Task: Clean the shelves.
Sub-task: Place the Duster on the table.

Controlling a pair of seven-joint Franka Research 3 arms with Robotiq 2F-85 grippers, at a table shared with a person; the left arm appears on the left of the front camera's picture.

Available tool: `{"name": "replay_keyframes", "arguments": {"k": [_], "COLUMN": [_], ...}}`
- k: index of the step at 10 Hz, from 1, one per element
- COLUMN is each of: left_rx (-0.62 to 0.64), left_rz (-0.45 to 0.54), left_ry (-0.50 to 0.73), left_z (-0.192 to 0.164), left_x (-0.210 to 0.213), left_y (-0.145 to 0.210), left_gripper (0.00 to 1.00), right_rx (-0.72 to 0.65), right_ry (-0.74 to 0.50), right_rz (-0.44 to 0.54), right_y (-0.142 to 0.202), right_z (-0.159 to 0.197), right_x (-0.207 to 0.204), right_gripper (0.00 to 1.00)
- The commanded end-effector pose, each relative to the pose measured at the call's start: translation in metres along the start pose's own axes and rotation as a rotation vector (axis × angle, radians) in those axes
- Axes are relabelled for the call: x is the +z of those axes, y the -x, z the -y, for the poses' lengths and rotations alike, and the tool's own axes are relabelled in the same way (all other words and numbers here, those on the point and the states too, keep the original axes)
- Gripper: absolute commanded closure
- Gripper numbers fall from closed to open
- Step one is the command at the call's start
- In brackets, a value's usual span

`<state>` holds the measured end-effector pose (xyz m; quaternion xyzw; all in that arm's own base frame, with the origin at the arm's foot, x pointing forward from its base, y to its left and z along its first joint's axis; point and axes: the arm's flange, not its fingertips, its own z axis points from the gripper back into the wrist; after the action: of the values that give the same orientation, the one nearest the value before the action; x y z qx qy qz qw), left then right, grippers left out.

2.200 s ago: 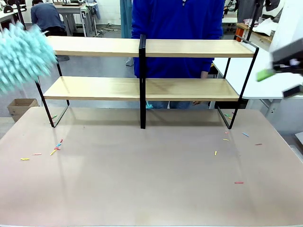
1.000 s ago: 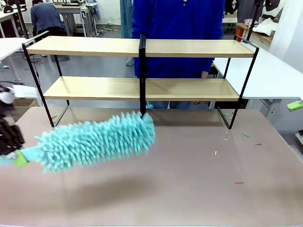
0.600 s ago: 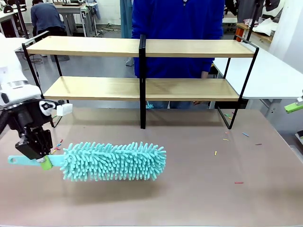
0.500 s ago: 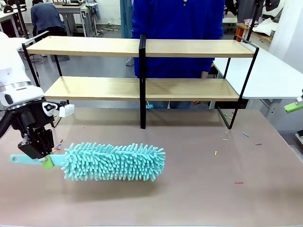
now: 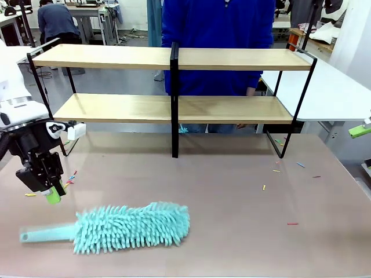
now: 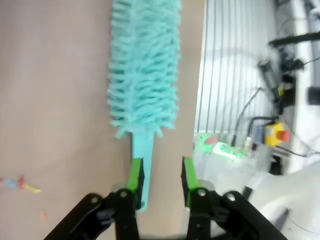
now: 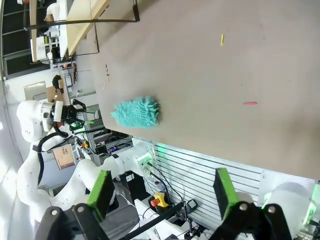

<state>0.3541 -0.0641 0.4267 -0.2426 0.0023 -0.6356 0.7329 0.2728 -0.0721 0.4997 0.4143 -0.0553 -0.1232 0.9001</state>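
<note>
The left pincer [image 5: 51,196] hung above the counter's [image 5: 232,231] left side with its green-padded fingers [image 6: 135,176] apart and nothing between them. In the left wrist view the gap between the pads was plain, and the pale teal handle ran under one finger. The duster [image 5: 124,227], a fluffy teal head on that handle, lay flat on the counter just in front of and below the pincer, its head pointing toward the middle. Small coloured scraps [image 5: 68,179] were scattered beside the pincer and over on the counter's right. The right pincer [image 7: 162,192] was spread wide and empty, off the counter's right edge. The shelves [image 5: 174,58] stood across the far side of the counter, both light-wood boards bare, the black post in the centre. A person in a blue top [image 5: 217,29] stood just behind them.
</note>
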Motion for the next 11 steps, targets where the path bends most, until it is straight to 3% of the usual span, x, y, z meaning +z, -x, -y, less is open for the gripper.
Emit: {"name": "replay_keyframes", "arguments": {"k": [1, 2, 3, 5, 6, 7, 8, 10, 11], "left_rx": [0.021, 0.112, 0.203, 0.412, 0.625, 0.593, 0.657, 0.705, 0.741], "left_rz": [0.298, 0.487, 0.662, 0.94, 0.972, 0.934, 0.986, 1.286, 1.368], "left_ry": [-0.018, 0.011, 0.08, 0.394, 0.39, 0.447, 0.404, 0.334, 0.308], "left_z": [0.01, 0.012, 0.017, 0.018, 0.016, 0.019, 0.023, 0.045, 0.051], "left_x": [0.046, 0.068, 0.08, 0.095, 0.096, 0.096, 0.097, 0.111, 0.115], "left_y": [0.026, 0.041, 0.056, 0.088, 0.096, 0.11, 0.131, 0.211, 0.239], "left_gripper": [0.0, 0.09, 0.0, 0.0, 0.0, 0.0, 0.0, 0.0, 0.0], "right_rx": [0.021, 0.021, 0.006, -0.038, -0.062, -0.081, -0.053, -0.029, -0.031], "right_ry": [-0.015, -0.042, -0.086, -0.235, -0.303, -0.392, -0.504, -0.559, -0.572], "right_rz": [0.013, 0.006, -0.004, -0.068, -0.094, -0.074, -0.09, -0.072, -0.039], "right_y": [0.004, 0.005, 0.006, 0.004, 0.001, -0.003, -0.005, -0.006, -0.005], "right_z": [-0.006, -0.01, -0.015, -0.017, -0.014, -0.01, -0.005, 0.009, 0.016], "right_x": [0.001, 0.001, 0.001, 0.004, 0.005, 0.007, 0.009, 0.019, 0.027], "right_gripper": [0.0, 0.0, 0.0, 0.0, 0.0, 0.0, 0.0, 0.0, 0.0]}}
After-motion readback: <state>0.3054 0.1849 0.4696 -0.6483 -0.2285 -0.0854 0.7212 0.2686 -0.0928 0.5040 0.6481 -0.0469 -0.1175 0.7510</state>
